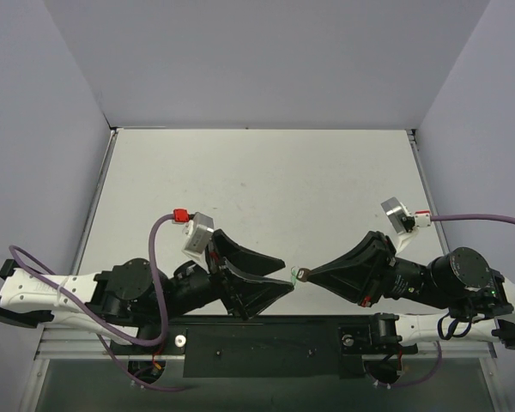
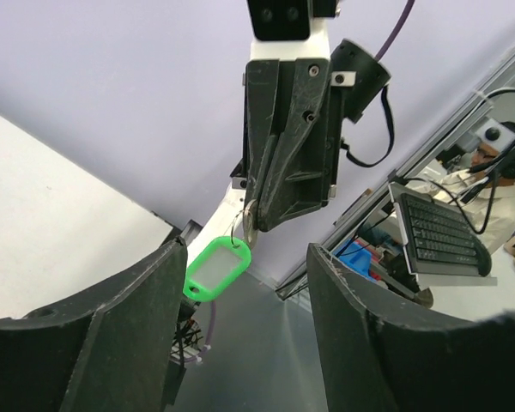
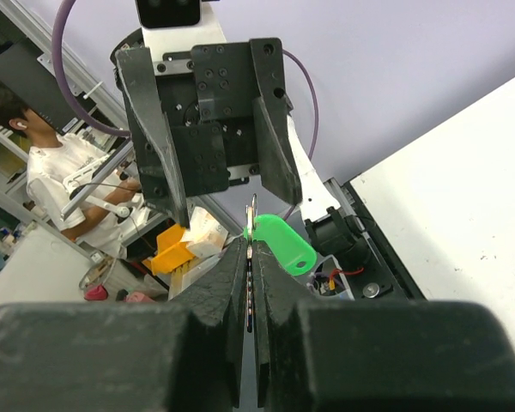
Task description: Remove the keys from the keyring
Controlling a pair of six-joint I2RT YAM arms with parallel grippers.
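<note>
My right gripper (image 1: 303, 275) is shut on the small silver key (image 3: 252, 221), held edge-on between its pads above the table's near edge. The green keyring fob (image 3: 281, 243) hangs from the key by a thin wire ring, and in the left wrist view the fob (image 2: 216, 269) dangles below the key (image 2: 251, 225). My left gripper (image 1: 286, 276) is open and faces the right one tip to tip. Its fingers (image 2: 120, 335) stand wide apart, and the fob hangs just inside the left finger without touching it.
The white table (image 1: 257, 189) stretches behind both arms, with grey walls on three sides. A black rail (image 1: 266, 343) runs along the near edge under the grippers. A keyboard (image 2: 442, 232) and a seated person (image 3: 47, 184) show off the table.
</note>
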